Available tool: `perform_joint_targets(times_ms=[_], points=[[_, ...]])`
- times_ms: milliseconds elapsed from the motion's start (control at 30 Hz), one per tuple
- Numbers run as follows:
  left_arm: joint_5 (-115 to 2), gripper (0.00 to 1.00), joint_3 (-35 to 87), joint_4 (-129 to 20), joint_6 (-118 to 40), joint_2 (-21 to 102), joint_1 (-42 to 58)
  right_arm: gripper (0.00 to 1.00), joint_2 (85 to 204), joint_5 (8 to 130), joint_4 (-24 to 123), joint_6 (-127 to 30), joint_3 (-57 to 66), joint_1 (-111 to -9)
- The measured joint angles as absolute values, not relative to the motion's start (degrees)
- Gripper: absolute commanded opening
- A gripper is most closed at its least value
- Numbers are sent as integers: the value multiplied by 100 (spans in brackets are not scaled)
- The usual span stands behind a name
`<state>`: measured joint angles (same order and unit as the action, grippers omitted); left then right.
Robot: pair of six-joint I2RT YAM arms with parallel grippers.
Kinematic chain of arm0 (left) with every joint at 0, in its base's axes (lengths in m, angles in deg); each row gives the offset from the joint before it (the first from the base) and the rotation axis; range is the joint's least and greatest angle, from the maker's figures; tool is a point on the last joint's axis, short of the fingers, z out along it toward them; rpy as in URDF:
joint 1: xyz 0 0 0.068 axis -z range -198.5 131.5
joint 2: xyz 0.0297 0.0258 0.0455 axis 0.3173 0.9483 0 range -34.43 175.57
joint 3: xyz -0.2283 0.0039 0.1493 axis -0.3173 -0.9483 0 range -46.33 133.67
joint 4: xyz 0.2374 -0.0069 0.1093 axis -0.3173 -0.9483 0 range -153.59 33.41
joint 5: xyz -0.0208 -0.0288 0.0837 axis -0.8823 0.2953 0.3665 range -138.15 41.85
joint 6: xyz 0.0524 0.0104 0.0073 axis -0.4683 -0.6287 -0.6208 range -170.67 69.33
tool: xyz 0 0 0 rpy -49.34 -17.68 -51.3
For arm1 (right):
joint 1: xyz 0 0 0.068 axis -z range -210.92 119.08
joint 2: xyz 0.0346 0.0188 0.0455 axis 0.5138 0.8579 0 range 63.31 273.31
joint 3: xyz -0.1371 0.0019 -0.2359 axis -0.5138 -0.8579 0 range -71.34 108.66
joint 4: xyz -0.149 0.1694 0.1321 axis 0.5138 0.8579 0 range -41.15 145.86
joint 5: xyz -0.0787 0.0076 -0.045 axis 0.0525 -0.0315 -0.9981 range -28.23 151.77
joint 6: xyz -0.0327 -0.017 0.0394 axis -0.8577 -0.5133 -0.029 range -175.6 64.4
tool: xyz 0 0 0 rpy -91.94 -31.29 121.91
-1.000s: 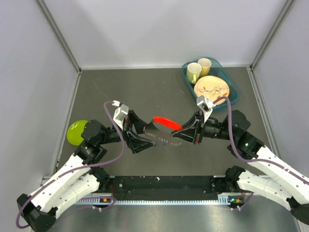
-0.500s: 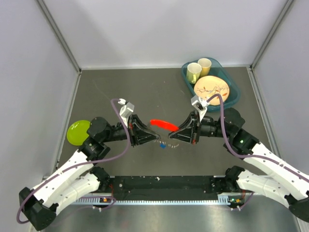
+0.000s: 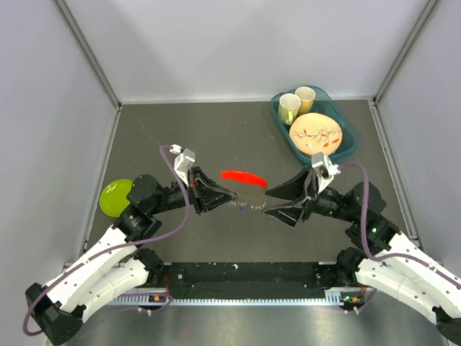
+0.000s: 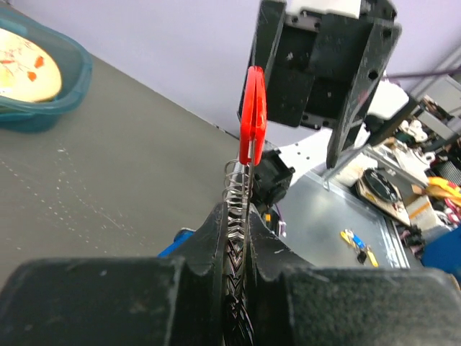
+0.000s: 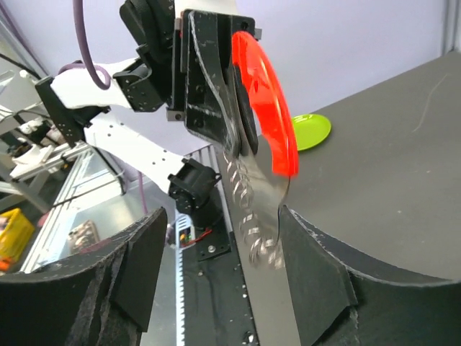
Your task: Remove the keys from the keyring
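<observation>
Both end effectors meet well right of the green plate (image 3: 115, 196). Left end effector (image 3: 231, 197) clamps the keyring (image 4: 234, 175), its red handle (image 3: 243, 177) standing above; right end effector (image 3: 272, 200) gapes wide. Pinch a key squarely, then rotate along the coil.

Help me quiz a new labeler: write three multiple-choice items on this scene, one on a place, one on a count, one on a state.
1. Where does the green plate lie?
A. under the right arm
B. at the table's left edge, beside the left arm
C. between the grippers
2. How many cups stand in the teal bin?
A. one
B. two
C. four
3. How do the right gripper's jaws stand?
A. open
B. shut on a cup
C. shut on the plate
Key: B, it shows by the left arm's elbow; B, two stand at the bin's far end; A, its fingers are spread wide, while the left gripper clamps the keys.
</observation>
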<state>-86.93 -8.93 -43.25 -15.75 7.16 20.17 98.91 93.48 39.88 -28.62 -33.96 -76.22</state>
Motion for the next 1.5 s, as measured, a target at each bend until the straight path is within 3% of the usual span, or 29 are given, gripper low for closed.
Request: perform_joint_targets(times_ms=[200, 433, 767, 1200, 1500], points=[[-8171, 0, -801, -4382, -1501, 536, 2017, 60, 9307, 8790, 3516, -3078, -4110, -7753], [-7714, 0, -733, -4382, -1411, 390, 2011, 61, 9305, 7273, 2832, -3734, -4683, -8553], [-7310, 0, -733, -4377, -1238, 160, 2011, 63, 10612, 5455, 1798, -4912, -4574, -9875], [-7078, 0, -733, -4377, -1112, -1, 2011, 62, 11788, 4860, 974, -5373, -3999, -10326], [-7008, 0, -753, -4369, -1000, -106, 2006, 51, 12186, 4616, 714, -5458, -3855, -10365]])
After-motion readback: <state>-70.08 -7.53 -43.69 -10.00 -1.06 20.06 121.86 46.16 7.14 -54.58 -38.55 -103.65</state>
